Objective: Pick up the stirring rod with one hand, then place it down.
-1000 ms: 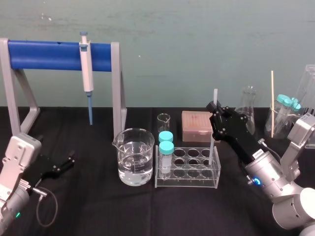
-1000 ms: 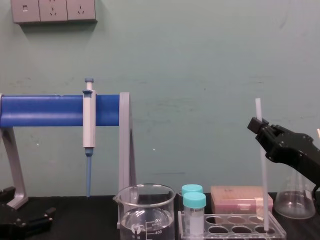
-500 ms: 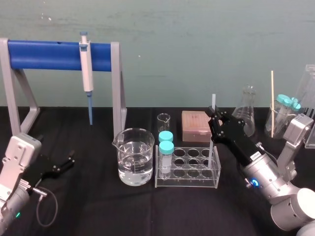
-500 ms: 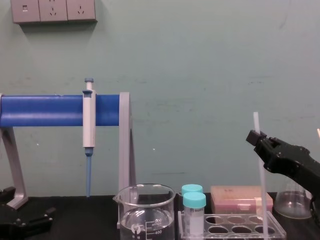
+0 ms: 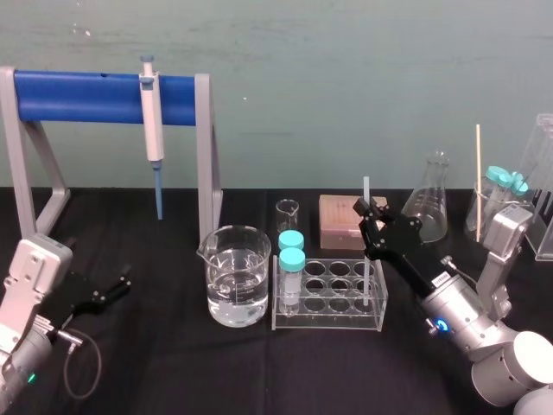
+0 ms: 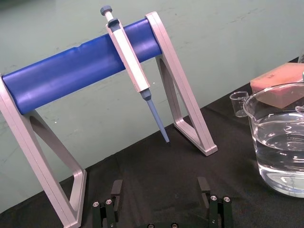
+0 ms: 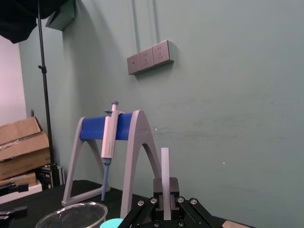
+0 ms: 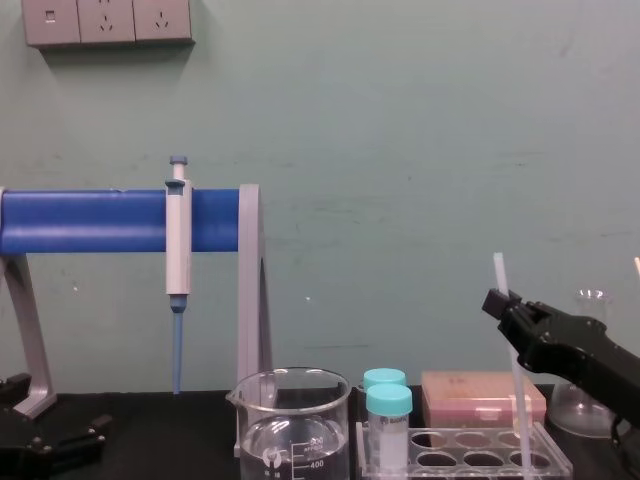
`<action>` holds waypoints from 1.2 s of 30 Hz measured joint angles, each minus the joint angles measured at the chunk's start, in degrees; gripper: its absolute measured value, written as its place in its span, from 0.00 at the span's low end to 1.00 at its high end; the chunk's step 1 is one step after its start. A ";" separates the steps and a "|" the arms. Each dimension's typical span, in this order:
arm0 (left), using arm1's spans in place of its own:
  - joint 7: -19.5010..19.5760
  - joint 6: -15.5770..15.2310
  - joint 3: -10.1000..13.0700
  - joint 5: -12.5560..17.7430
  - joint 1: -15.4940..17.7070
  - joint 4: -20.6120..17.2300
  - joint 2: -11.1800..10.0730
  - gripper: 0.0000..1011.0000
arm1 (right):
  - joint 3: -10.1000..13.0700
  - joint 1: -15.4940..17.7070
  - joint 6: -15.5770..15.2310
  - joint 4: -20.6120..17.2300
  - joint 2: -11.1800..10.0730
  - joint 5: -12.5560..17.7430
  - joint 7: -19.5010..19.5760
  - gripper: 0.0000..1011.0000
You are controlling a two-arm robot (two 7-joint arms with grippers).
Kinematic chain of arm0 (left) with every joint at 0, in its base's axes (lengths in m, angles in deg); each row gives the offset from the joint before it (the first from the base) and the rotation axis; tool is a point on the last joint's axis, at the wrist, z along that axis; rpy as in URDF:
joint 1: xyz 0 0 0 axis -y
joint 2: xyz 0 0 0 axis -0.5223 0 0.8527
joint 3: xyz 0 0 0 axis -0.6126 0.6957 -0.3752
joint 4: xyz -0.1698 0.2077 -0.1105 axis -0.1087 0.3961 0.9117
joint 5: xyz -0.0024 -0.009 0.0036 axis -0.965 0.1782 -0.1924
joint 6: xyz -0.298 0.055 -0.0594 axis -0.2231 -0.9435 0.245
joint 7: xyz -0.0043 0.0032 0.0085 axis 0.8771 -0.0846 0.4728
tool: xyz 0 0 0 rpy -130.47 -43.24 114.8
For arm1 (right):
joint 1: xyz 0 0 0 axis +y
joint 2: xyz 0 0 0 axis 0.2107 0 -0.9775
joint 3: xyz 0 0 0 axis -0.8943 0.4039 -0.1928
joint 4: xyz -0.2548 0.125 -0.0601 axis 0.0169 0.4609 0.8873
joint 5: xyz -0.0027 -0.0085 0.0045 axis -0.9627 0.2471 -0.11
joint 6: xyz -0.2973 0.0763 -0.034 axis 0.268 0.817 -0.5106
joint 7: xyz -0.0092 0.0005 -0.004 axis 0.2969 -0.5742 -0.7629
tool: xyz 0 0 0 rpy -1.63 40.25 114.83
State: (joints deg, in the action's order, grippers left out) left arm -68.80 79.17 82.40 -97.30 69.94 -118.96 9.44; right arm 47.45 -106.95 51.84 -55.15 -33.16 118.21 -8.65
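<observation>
- Right gripper (image 5: pixel 365 210): reaches in from the robot's right, above the right end of the test tube rack (image 5: pixel 328 325). Its black fingers are clenched around the stirring rod (image 5: pixel 365 186), gripping it on its upper part.
- In the right wrist view, the rod (image 7: pixel 165 166) rises straight up from between the fingers of the right gripper (image 7: pixel 165 205), with a short length showing above them.
- Stirring rod: stands nearly upright. In the chest view the rod (image 8: pixel 500 272) leans slightly, its top toward the robot's left. Its lower end sits down in the rightmost column of wells in the rack (image 8: pixel 460 462); I cannot tell which row.
- Rack: clear plastic, on the black table (image 5: pixel 173 363). Two teal-capped tubes (image 5: pixel 291 251) stand in its left column.
- Beaker (image 5: pixel 233 277): just beside the rack on the robot's left, partly filled with clear liquid.
- Behind the rack: a small empty beaker (image 5: pixel 287 212), a pink box (image 5: pixel 344 220) and a conical flask (image 5: pixel 429 203).
- Pipette (image 5: pixel 153 121): hangs on the blue bar of the stand (image 5: pixel 86 95), well apart from the rod.
- Left gripper (image 5: pixel 121 281): parked low at the table's left side. In the left wrist view, the left gripper (image 6: pixel 161 190) has its fingers spread, with nothing between them.
</observation>
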 joint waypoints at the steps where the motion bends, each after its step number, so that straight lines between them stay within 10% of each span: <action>1: 0.00 0.00 0.00 0.00 0.00 0.00 0.00 0.99 | -0.02 -0.19 -0.01 0.47 0.06 -0.07 -0.08 0.07; 29: 0.00 0.00 0.00 0.00 0.00 0.00 0.00 0.99 | -0.17 -1.38 -0.44 3.17 0.59 -1.24 -0.44 0.08; 36: 0.00 0.00 0.00 0.00 0.00 0.00 0.00 0.99 | -0.16 -1.38 -0.44 3.17 0.59 -1.17 -0.42 0.29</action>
State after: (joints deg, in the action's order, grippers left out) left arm -68.80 79.17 82.40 -97.30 69.94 -118.96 9.44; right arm 47.29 -108.33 51.40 -51.98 -32.57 117.04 -9.07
